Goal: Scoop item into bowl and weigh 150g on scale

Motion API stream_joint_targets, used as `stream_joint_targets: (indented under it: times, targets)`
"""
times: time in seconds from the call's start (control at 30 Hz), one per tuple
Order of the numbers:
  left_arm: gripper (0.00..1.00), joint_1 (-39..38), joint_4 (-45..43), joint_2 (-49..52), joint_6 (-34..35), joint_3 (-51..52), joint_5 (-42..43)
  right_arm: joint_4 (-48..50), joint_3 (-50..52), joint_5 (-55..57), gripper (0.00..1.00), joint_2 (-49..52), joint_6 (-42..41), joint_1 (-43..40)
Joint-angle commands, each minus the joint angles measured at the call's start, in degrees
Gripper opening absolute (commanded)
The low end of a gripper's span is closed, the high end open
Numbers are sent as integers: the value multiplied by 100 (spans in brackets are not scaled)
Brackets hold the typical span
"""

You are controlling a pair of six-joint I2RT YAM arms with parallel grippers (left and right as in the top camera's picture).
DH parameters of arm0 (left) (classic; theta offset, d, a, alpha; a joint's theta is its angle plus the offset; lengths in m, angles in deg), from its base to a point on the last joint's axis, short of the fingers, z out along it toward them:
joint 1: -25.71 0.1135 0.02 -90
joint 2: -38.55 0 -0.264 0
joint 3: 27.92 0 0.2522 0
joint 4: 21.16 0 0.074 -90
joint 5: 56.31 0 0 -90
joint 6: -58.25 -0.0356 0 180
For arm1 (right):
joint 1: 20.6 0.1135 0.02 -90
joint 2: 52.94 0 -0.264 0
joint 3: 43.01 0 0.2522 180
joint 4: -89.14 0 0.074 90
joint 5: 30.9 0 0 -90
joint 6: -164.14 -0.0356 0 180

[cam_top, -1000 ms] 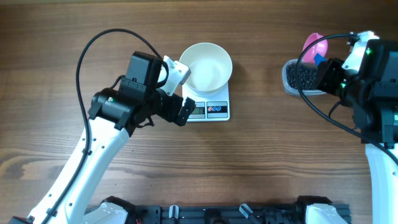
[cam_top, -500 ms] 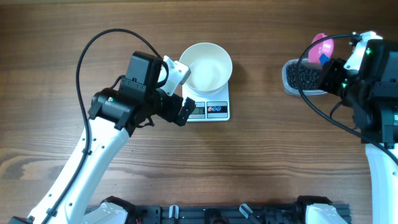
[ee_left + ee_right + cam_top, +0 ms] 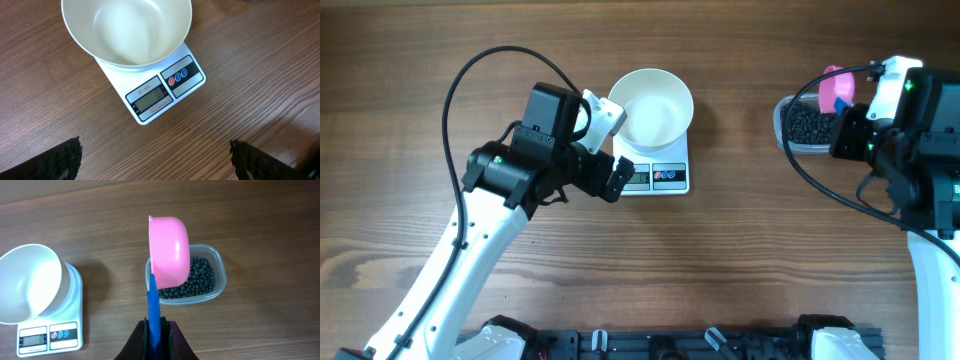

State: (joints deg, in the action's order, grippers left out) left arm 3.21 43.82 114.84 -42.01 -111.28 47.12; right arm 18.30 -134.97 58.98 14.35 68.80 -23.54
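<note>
The right end effector (image 3: pixel 157 336) is pinched narrow on the blue handle (image 3: pixel 152 302) of a pink scoop (image 3: pixel 170 245), with the handle caught between its two dark fingers. The scoop is turned on edge, so the wrist camera sees its rounded back; its hollow is hidden, and whether it carries anything cannot be told. It hangs over a clear plastic tub (image 3: pixel 221 277) that stands on the wooden tabletop (image 3: pixel 260 220). The tub holds a dark heap of small round black beads (image 3: pixel 200 277).

From overhead the scoop (image 3: pixel 836 88) shows at the far edge of the tub (image 3: pixel 782 125), above the beads (image 3: pixel 805 122). The right end effector (image 3: pixel 842 108) is right beside it.

The white bowl (image 3: pixel 655 105) sits on the white scale (image 3: pixel 665 178), well apart from the tub and near the middle of the tabletop (image 3: pixel 740 260). The bowl covers the scale's platform, and only the grey display and three round buttons show in front. Its inside shows smooth white walls. The digits on the display are too small to read.

The left end effector (image 3: pixel 612 147) is just beside the scale, spread wide and gripping nothing. In its wrist view the black fingertips (image 3: pixel 65 160) stand at the lower corners, far apart, with bare wood between them. The bowl (image 3: pixel 125 30) and scale (image 3: pixel 150 99) lie ahead of them
</note>
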Motion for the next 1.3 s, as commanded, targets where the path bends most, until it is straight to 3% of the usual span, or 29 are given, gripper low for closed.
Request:
stream_joint_targets:
  times: [0.0, 0.3, 0.53, 0.93, 1.27]
  targets:
    - [100, -26, -13, -22, -92, -92, 92, -7, -44, 114, 4, 2, 225, -15]
    - [100, -26, -13, -22, -92, -92, 92, 509, -39, 162, 4, 26, 533, -15]
    - [100, -26, -13, -20, -92, -92, 90, 686, -39, 184, 4, 26, -76, -33]
    - [100, -26, -13, -22, -92, -92, 90, 734, -39, 654, 4, 26, -2970, -282]
    - [100, -26, -13, -22, -92, -92, 92, 1016, -39, 874, 4, 39, -3532, -282]
